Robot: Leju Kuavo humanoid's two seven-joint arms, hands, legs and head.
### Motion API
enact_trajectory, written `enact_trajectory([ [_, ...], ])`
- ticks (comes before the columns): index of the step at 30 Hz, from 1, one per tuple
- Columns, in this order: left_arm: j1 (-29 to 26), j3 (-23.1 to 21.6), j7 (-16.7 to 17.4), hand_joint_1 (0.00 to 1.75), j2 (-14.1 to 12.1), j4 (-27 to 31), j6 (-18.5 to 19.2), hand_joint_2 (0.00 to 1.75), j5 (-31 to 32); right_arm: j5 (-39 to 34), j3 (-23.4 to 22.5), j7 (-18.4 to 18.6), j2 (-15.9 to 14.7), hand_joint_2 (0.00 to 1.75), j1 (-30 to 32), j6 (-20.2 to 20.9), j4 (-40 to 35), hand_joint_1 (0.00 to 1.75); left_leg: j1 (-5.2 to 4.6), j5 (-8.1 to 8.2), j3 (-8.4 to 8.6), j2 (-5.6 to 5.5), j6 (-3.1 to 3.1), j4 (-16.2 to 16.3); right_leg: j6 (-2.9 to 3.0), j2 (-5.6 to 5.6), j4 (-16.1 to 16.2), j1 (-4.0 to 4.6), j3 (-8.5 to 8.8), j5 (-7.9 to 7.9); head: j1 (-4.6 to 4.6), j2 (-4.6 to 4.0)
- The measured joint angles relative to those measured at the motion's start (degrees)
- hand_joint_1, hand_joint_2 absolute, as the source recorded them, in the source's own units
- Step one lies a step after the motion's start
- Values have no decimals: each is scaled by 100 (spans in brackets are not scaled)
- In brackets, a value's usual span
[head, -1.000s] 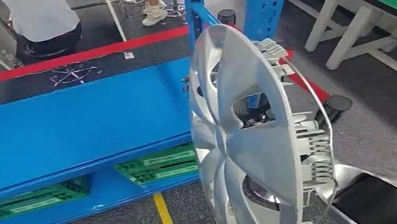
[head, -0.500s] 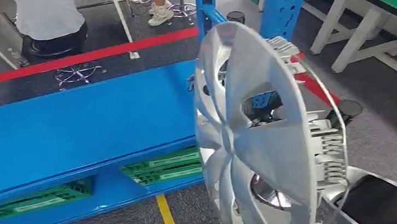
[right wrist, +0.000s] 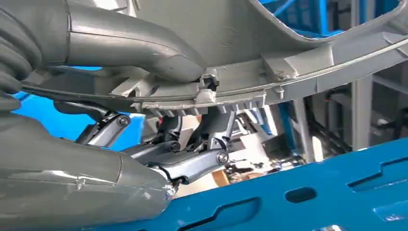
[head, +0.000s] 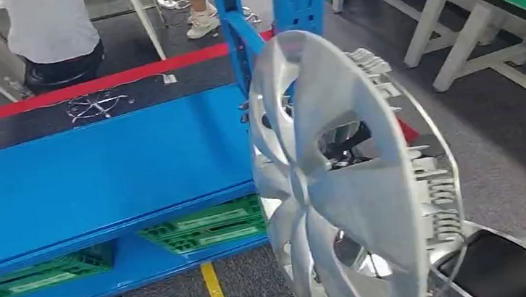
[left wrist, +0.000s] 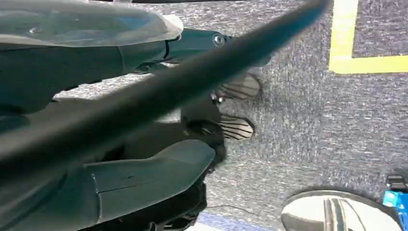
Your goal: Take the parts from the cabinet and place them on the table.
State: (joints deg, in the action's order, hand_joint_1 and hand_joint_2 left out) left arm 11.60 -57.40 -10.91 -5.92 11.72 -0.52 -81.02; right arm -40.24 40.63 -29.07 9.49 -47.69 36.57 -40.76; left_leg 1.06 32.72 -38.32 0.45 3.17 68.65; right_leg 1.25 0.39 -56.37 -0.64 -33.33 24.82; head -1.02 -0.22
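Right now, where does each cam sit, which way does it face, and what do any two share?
Head: high on the body, facing forward and down at the blue shelf and the hubcap held upright; a silver arm shows.
Left wrist: behind the left hand, facing the carpet and yellow tape.
Right wrist: behind the right hand, which grips the hubcap's rim.
Shared: head and right wrist both show the hubcap and blue shelving.

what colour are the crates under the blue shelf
Green, with pale label strips on their sides; the crates show best in the head view, below the blue shelf.
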Motion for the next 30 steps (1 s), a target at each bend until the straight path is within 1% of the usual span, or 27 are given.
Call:
enact_trajectory([
  [1, -9, 0, 0, 0, 0, 0, 0, 175, 0, 0, 11, 0, 2, 175, 10, -2, 2, 175, 0, 114, -236, -3, -1, 409, 16, 4, -1, 16, -2, 5, -24, 0],
  [2, -21, 0, 0, 0, 2, 0, 0, 175, 0, 0, 18, 5, 2, 175, 18, -4, 9, 175, -1, 94, -373, -5, -10, 582, 25, 22, -1, 30, 0, 9, -42, 0],
  [3, -33, 0, 0, 0, 2, 0, 0, 175, -2, 0, 28, 4, 2, 175, 21, -6, 9, 175, -9, -89, -338, -7, -32, 421, 25, 44, -1, 34, 7, 9, -57, 0],
  [4, -33, 0, 0, 0, 2, 0, -2, 175, -2, -2, 31, 4, 2, 175, 12, -7, 9, 175, -15, -357, -174, -13, -57, 8, 25, 65, -3, 37, 11, 9, -72, 0],
  [5, -31, 0, 0, 0, -2, 0, 0, 175, -2, -9, 31, 0, 7, 175, 1, -4, 9, 175, -16, -636, 77, -25, -85, -540, 24, 86, -3, 38, 21, 10, -90, 0],
  [6, -27, 0, -2, 0, -11, 0, 0, 175, -2, -13, 31, -2, 11, 175, -9, -4, 9, 175, -16, -858, 341, -61, -120, -1073, 18, 102, -3, 38, 28, 13, -110, 0],
  [7, -19, 0, -2, 0, -17, 0, 0, 175, -9, -13, 31, -4, 18, 175, -21, -4, 9, 175, -42, -841, 456, -100, -130, -1359, 4, 116, -12, 70, 8, 22, -127, 0],
  [10, -15, 0, -5, 0, -15, 0, 0, 175, -15, -15, 31, -2, 22, 175, -17, -7, 9, 175, -77, -850, 449, -61, -180, -1360, -75, 134, 20, 50, 15, 22, -112, 0],
  [11, -13, 0, -4, 0, -15, 0, 0, 175, -15, -15, 31, -2, 22, 175, -22, -6, 9, 175, -59, -875, 465, -53, -218, -1399, -109, 140, 29, 56, 17, 26, -112, 0],
  [12, -16, 0, -4, 0, -9, 0, 0, 175, -15, -15, 31, -4, 22, 175, -22, -4, 9, 175, -9, -899, 505, -11, -249, -1452, -135, 99, -44, 53, -51, 85, -94, 0],
  [13, -18, 0, -7, 0, -9, 0, 0, 175, -15, -15, 31, -2, 22, 175, -32, -7, 9, 175, -18, -898, 531, -7, -263, -1470, -163, 48, -266, 63, -111, 237, -42, 0],
  [14, -17, 0, -7, 0, -9, 0, 0, 175, -15, -15, 31, -4, 22, 175, -41, -4, 11, 175, -21, -885, 544, -3, -301, -1470, -186, 33, -691, 56, -287, 469, 4, 0],
  [15, -18, 2, -7, 0, -11, 0, -2, 175, -15, -15, 31, -4, 22, 175, -34, -4, 11, 175, -24, -878, 552, 2, -311, -1468, -201, 30, -1210, 51, -516, 698, 24, 0],
  [16, -21, 2, -7, 0, -13, 0, 0, 175, -15, -15, 31, -2, 20, 175, -19, -4, 22, 175, -28, -871, 557, 10, -318, -1466, -216, 29, -1650, 44, -726, 847, 52, 0],
  [17, -27, 0, -7, 0, -13, 0, 0, 175, -15, -15, 33, 0, 22, 175, -5, -4, 39, 175, -29, -866, 562, 13, -320, -1463, -223, 25, -1857, 39, -832, 879, 69, 0],
  [18, -30, 2, -7, 0, -11, 0, 0, 175, -15, -15, 33, 0, 20, 175, 6, -4, 50, 175, -28, -858, 572, 14, -319, -1462, -221, 19, -1789, 36, -809, 784, 96, 0],
  [19, -30, 0, -7, 0, -9, 0, 0, 175, -17, -17, 35, 0, 22, 175, 6, -4, 55, 175, -28, -845, 588, 14, -310, -1459, -213, 12, -1457, 29, -658, 567, 124, 0],
  [21, -31, 2, -7, 0, 2, 0, 0, 175, -18, -31, 35, -2, 22, 175, -9, 0, 55, 175, -27, -802, 652, 13, -278, -1451, -169, -39, -315, 25, -98, -11, 188, 0],
  [22, -38, 0, -7, 0, 7, 0, 2, 175, -18, -31, 35, -2, 22, 175, -12, 0, 57, 175, -39, -787, 652, 13, -252, -1455, -146, -89, -88, 39, 36, 51, 201, 0],
  [23, -29, 0, -11, 0, 7, 0, 2, 175, -17, -28, 42, 7, 26, 175, -28, 2, 55, 175, -65, -784, 625, 12, -235, -1406, -131, -72, 33, 75, 127, 54, 201, 0],
  [24, -31, 2, -15, 0, 4, 0, 2, 175, -18, -26, 70, 20, 39, 175, -12, 13, 57, 175, -57, -805, 600, 16, -201, -1421, -95, -65, 18, 71, 95, 72, 184, 0],
  [25, -42, 0, -15, 0, 7, 0, 4, 175, -20, -26, 83, 22, 46, 175, 5, 13, 57, 175, -56, -812, 599, 22, -187, -1431, -82, -52, 20, 85, 88, 73, 146, 0],
  [26, -41, 0, -18, 0, 9, 0, 13, 175, -20, -26, 88, 31, 48, 175, 11, 11, 57, 175, -52, -817, 617, 25, -145, -1445, -51, -44, 47, 90, 96, 61, 140, 0],
  [27, -40, 0, -18, 0, 4, 0, 18, 175, -20, -26, 92, 33, 79, 175, 8, 11, 52, 175, -43, -763, 600, 10, -119, -1426, -2, -51, 137, 27, 169, 26, 142, 0],
  [28, -42, 0, -20, 0, 11, 0, 17, 175, -17, -28, 92, 29, 85, 175, -4, 11, 52, 175, -44, -652, 556, -3, -96, -1264, 23, -49, 167, 38, 184, 11, 106, 0],
  [29, -39, 0, -22, 0, 13, 0, 17, 175, -17, -33, 92, 20, 98, 175, -20, 4, 52, 175, -39, -437, 373, -11, -77, -893, 47, -65, 172, 35, 179, -5, 61, 0],
  [30, -44, 0, -22, 0, 11, 0, 20, 175, -18, -37, 90, 13, 101, 175, -21, -9, 52, 175, -30, -205, 121, -13, -55, -375, 48, -65, 172, 37, 168, -5, 13, 0],
])
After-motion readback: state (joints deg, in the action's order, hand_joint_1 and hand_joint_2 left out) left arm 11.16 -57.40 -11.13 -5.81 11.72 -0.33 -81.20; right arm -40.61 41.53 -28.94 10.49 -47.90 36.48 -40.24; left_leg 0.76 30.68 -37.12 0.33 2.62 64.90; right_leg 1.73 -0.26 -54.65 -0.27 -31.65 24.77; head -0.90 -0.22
